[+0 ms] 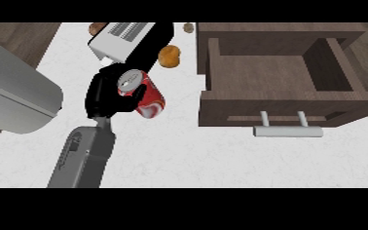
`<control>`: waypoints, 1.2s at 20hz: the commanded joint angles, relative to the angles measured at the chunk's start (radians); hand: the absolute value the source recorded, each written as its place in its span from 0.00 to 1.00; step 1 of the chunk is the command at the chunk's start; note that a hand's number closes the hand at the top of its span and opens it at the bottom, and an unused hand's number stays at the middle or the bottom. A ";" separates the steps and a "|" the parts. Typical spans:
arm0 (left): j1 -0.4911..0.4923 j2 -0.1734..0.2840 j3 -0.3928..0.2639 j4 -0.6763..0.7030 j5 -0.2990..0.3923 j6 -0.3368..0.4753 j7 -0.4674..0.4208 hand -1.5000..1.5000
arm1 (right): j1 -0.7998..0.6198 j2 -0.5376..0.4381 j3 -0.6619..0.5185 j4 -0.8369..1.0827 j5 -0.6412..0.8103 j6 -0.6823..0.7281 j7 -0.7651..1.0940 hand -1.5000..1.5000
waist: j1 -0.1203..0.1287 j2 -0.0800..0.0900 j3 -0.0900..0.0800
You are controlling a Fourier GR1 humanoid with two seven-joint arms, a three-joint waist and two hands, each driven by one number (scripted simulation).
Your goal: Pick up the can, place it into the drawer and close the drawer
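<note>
Can (143, 93) in left hand (108, 95) above white counter (208, 156), open drawer (269, 78) alongside.

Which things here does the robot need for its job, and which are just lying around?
Needed:
- red can, held in the left hand
- open wooden drawer with its handle

Just lying about:
- white and black toaster
- brown food item on the counter
- grey appliance at the left edge

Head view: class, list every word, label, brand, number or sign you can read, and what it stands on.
None can be read.
Red can, held by the left robot hand: white markings only, too blurred to read.
Open drawer: no text.
</note>
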 commanded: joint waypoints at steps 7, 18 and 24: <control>-0.188 -0.003 -0.089 -0.154 -0.044 0.230 0.235 1.00 | 0.005 -0.017 -0.011 0.053 -0.026 0.018 -0.031 0.00 | -0.014 0.005 -0.001; -0.382 -0.003 -0.180 -0.102 -0.067 0.387 0.322 1.00 | 0.041 -0.012 0.014 -0.044 -0.057 -0.039 0.007 0.00 | -0.019 0.006 -0.001; -0.605 -0.003 -0.207 0.084 -0.032 0.495 0.321 1.00 | -0.031 -0.032 0.054 0.022 0.017 -0.021 -0.006 0.00 | -0.027 0.009 -0.001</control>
